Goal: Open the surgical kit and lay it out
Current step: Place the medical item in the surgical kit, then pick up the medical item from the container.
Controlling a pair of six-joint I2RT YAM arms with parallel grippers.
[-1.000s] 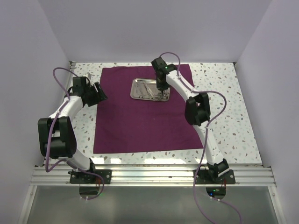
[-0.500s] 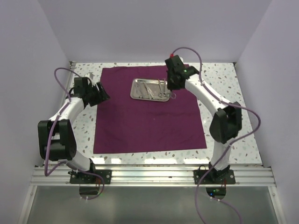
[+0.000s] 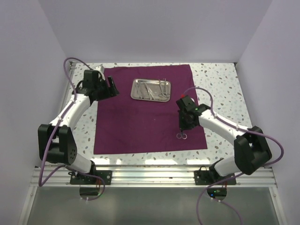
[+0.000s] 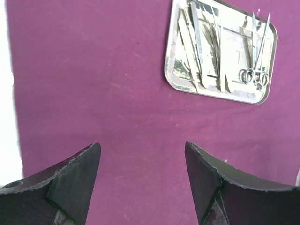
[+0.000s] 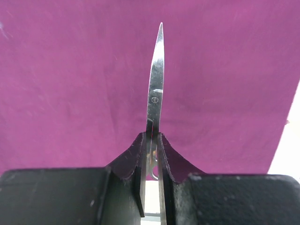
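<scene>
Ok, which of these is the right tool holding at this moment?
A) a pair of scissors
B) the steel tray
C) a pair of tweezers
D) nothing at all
A: the right tool is shut on slim scissors. Their blades point out past its fingers above the purple cloth, and the steel tray lies apart, farther back.

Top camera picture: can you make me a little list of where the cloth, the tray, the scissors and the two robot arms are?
cloth: dark purple, spread flat on the speckled table
tray: shiny steel, on the cloth's far part, slim instruments inside
scissors: out of the tray, over the cloth's near right part
left end effector: open, empty, above the cloth's far left
right end effector: shut on the scissors
</scene>
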